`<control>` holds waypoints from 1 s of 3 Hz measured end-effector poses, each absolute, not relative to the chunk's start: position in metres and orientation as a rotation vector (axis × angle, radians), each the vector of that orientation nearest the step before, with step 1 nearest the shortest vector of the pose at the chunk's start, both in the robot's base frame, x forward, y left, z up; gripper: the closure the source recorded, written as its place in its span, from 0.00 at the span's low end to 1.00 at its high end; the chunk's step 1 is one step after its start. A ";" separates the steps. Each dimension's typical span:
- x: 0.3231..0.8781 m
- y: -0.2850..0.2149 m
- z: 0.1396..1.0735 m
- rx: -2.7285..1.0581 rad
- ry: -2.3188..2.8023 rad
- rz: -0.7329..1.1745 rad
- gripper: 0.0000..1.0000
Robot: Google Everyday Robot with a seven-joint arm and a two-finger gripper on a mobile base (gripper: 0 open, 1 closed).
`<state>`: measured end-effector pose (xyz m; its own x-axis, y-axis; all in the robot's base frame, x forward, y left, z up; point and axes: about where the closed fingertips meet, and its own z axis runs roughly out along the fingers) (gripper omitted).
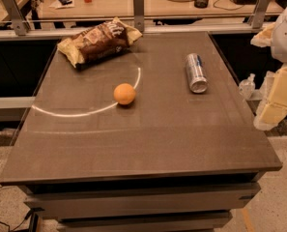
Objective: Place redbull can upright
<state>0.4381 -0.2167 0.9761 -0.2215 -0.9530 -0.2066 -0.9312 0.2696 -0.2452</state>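
Status on table [133,144], left to right, clock read from table centre.

Chip bag [98,42] at 11 o'clock, crumpled, lying flat near the far edge. Not part of the job.

Pale arc mark [85,111] sweeping from 9 o'clock up toward 12. Surface marking or reflection, cannot tell which.

Orange [124,94] roughly dead centre, a touch toward 10 o'clock, sitting on that arc. Well apart from both the bag and the can.

Redbull can [195,72] at 2 o'clock, down on its side, not upright. Long axis about 12 to 6, shiny round end facing 6 o'clock. Clear on all sides, nothing touching it. Near the right edge but fully on the top.

Gripper [273,103] at 3 o'clock, off past the right edge of the table, hanging beside it and well apart from the can. Not on the can. Open or closed: open.

Progress, as a judgement: zero so far. No contact, no grasp, can horizontal.

Left to do, probably: reach in from 3 o'clock toward 2, grip across the can body, lift, rotate a quarter turn, set down on one round end, release, check for a stable stand. Enough bare surface between 2 and 4 o'clock for the set-down.

Risk worth flagging: round body lying 12 to 6, so likely to roll toward 3 or 9 o'clock if nudged, with the table edge close on the 3 o'clock side.
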 end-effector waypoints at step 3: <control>0.502 -0.240 0.970 -1.377 2.468 0.028 0.00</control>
<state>0.5025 -0.2397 0.9698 -0.4880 -0.8267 -0.2800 -0.8327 0.5371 -0.1343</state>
